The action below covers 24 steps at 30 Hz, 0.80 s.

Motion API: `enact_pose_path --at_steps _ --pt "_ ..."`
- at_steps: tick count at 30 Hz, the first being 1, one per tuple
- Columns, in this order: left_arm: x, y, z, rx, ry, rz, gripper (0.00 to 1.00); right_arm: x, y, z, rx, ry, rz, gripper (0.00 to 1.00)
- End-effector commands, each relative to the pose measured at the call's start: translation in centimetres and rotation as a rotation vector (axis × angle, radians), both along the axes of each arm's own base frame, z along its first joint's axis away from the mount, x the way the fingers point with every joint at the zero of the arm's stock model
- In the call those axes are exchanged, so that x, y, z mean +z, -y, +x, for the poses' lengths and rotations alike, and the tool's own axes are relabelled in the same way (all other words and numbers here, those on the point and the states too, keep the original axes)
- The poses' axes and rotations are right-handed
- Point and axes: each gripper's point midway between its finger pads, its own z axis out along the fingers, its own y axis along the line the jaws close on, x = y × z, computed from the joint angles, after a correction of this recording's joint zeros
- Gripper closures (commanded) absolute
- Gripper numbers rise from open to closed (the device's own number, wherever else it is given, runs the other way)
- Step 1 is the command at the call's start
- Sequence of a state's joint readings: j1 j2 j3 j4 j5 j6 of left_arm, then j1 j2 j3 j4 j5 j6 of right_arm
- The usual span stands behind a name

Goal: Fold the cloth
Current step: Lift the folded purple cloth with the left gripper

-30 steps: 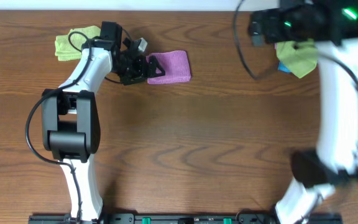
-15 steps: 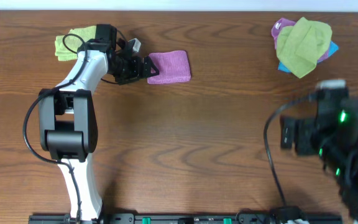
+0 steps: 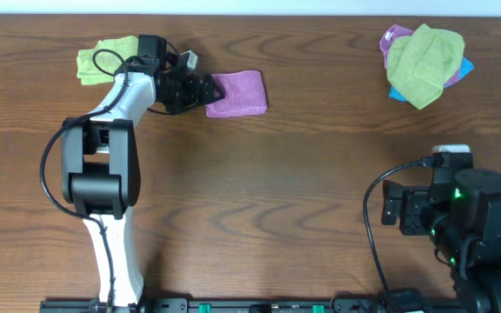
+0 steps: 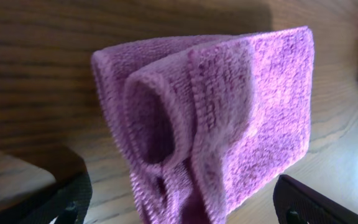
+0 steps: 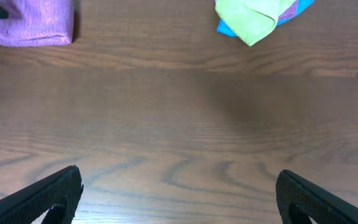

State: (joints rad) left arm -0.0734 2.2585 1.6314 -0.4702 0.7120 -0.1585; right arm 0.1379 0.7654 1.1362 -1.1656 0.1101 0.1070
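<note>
— So, how do things lie?

— The wooden table [image 3: 259, 200] fills the frame. The left arm [image 3: 103, 174] runs from the lower left up to the upper left. Its left gripper [image 3: 202, 90] sits at the left edge of the purple cloth [image 3: 240, 93], jaws spread wide to either side of the fabric and, as far as I can judge, clamping nothing.

— Folded already?

— Mostly, I'd say. It lies as a compact rectangle, upper left of centre. The left wrist view shows the near layers bulging into a loop [image 4: 151, 124] (not a flat crease). To finish well, the fingers should close low on that loose edge and lay it squarely over, or press it flat. Then they should back straight off without dragging the layers askew.

— Anything in the way?

— Little. The right arm [image 3: 485, 217] is at the lower right, with the right gripper [image 5: 178, 180] wide open over bare wood, well apart from the work. A pile of cloths [image 3: 424, 54] lies at the upper right, green over purple and blue. A smaller yellow-green cloth [image 3: 94, 63] lies at the upper left, just beside the left arm's wrist, which could brush it when retreating.
</note>
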Motion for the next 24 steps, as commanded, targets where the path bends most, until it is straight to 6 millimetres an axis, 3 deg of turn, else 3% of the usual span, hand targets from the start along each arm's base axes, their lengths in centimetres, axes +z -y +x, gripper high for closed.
enact_pose_path --at_steps 1,12,14,15,16,20,24 --pt "-3.9 0.5 -0.9 0.025 -0.1 -0.001 0.05 -0.1 0.1 0.0 -0.017 0.001 0.005 0.01" --pt "-6.5 3.2 -1.6 0.06 -0.202 -0.073 0.04 0.3 0.0 0.4 -0.028 0.02 0.019 0.01" --pt "-7.2 3.7 -1.8 0.065 -0.222 -0.075 0.0 0.3 0.0 0.4 -0.03 0.02 0.021 0.01" --pt "-7.5 3.9 -2.0 0.066 -0.23 -0.077 0.26 0.3 0.0 0.4 -0.03 0.02 0.021 0.01" --pt "-7.7 4.0 -2.0 0.067 -0.234 -0.077 0.42 0.3 0.0 0.4 -0.03 0.02 0.021 0.01" --pt "-7.9 4.1 -1.8 0.069 -0.225 -0.078 0.92 0.2 0.0 0.4 -0.03 0.019 0.021 0.01" --pt "-7.8 4.1 -1.5 0.075 -0.217 -0.085 0.94 0.2 0.0 0.4 -0.03 0.019 0.02 0.01"
